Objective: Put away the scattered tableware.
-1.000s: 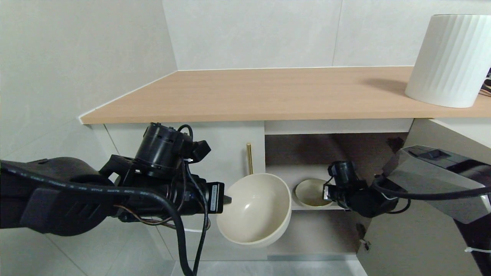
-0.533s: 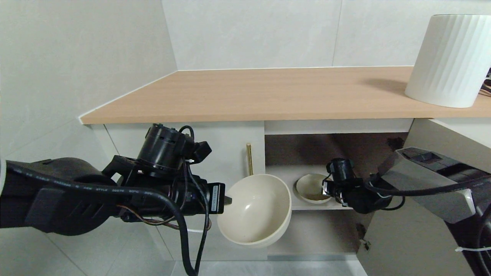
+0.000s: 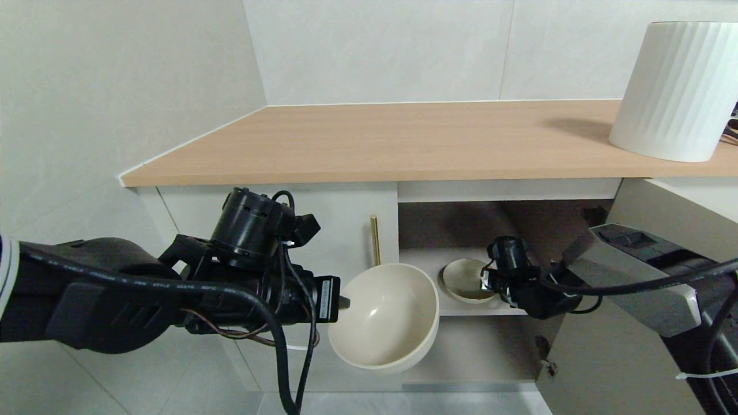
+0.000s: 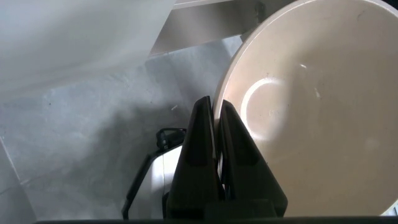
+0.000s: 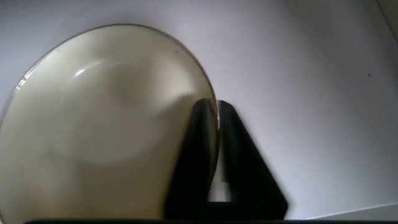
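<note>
A large cream bowl (image 3: 385,316) hangs tilted in front of the shut left cabinet door, and my left gripper (image 3: 340,300) is shut on its rim. The left wrist view shows the black fingers (image 4: 212,134) pinching that rim of the large bowl (image 4: 311,112). Inside the open cabinet, a small cream dish (image 3: 464,280) is at the white shelf (image 3: 426,259), with my right gripper (image 3: 485,282) opening at its rim. In the right wrist view the small dish (image 5: 106,118) has its edge between the opening dark fingers (image 5: 214,149) above the shelf (image 5: 311,74).
A wooden countertop (image 3: 403,141) tops the cabinet, with a ribbed white cylinder (image 3: 677,89) at its far right. A brass handle (image 3: 375,239) runs down the left door, close to the large bowl. The right cabinet door (image 3: 611,346) stands swung open. Below the shelf is a lower compartment (image 3: 478,351).
My right gripper has carried the small dish further into the cabinet, leftward and slightly up over the shelf. The left gripper and large bowl have barely shifted.
</note>
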### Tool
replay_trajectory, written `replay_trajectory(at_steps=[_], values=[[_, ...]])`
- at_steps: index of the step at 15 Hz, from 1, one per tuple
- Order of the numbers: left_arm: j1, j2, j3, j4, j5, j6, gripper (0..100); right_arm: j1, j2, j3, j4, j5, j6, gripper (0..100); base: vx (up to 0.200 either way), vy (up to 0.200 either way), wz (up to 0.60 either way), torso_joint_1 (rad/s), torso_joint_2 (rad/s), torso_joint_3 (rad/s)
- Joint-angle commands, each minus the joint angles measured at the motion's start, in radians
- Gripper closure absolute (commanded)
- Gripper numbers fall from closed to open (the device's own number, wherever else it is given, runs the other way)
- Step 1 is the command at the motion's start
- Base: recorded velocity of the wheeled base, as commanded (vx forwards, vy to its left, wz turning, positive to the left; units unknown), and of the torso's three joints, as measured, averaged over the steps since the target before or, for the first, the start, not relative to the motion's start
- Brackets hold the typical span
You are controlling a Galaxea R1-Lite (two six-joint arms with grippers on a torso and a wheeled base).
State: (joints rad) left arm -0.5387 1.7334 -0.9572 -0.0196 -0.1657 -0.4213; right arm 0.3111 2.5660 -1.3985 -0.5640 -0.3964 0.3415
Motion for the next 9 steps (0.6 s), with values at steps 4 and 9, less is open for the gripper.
replay_trajectory(at_steps=[4, 9], values=[[-0.032, 0.064, 0.000, -0.031, 0.069, -0.001, 100, 0.008, -0.127, 0.088, 0.001, 0.002, 0.008, 0, 0.000, 0.000, 0.00, 0.000, 0.00, 0.000], [-0.095, 0.127, 0.008, -0.051, 0.149, 0.036, 100, 0.126, -0.578, 0.305, 0.289, 0.148, 0.021, 0, 0.000, 0.000, 0.00, 0.000, 0.00, 0.000]])
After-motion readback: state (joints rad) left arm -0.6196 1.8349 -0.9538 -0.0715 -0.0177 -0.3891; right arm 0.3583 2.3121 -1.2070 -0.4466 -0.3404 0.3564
